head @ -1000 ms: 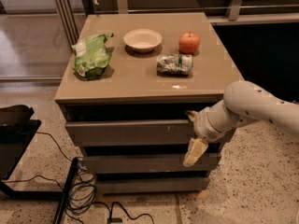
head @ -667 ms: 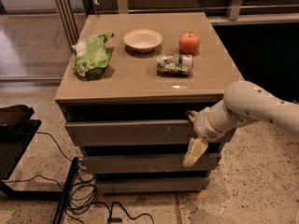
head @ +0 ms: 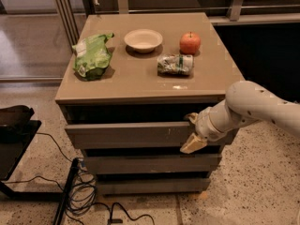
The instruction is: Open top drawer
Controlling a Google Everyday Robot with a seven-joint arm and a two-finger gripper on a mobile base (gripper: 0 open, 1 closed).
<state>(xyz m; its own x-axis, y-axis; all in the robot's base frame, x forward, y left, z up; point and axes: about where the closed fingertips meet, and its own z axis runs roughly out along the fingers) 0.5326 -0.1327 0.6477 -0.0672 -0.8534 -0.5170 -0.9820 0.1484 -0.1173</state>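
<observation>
Top drawer (head: pixel 126 134), the widest front directly under the cabinet top (head: pixel 140 86). Gripper (head: pixel 192 131) sits against its right end; its grasp cannot be told. Best pulled straight outward, level, without skew.

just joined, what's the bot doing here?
The single arm reaches in from the right, with the gripper at the right end of the top drawer front. The drawer is barely out, if at all; its interior isn't visible. On the cabinet top sit a green bag, bowl, apple and a can on its side.
</observation>
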